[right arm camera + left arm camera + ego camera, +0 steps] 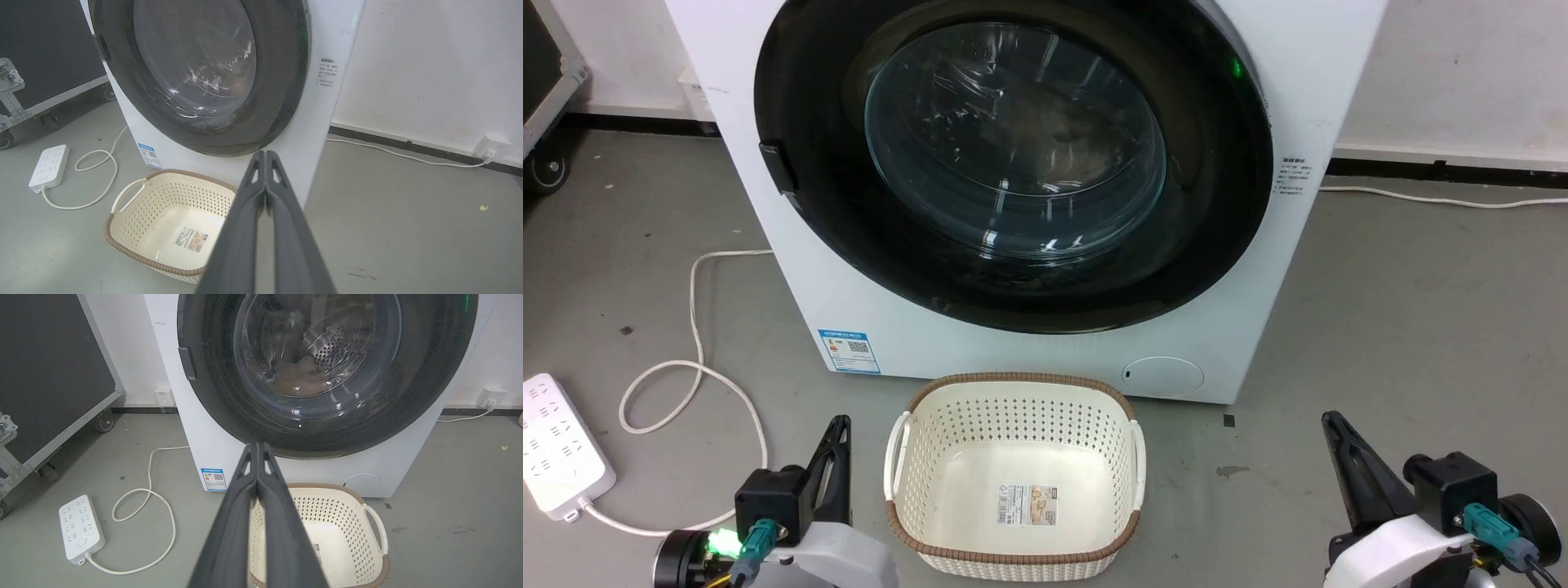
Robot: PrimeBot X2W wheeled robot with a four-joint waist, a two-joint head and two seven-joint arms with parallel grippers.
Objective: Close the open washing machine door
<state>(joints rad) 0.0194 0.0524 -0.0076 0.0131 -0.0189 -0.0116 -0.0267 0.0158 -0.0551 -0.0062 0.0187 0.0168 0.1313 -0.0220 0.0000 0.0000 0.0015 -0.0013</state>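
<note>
Glossy black-rimmed round glass washing machine door (1013,163) looks flush on the white box-shaped washing machine (1054,359), far ahead between my left gripper (840,429) and right gripper (1333,425), both pressed together and empty. Its left-edge catch (778,167) sits nearer my left.

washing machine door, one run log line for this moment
washing machine door flush on washing machine, looks closed | left gripper shut, off door | right gripper shut, off door | basket empty
</note>
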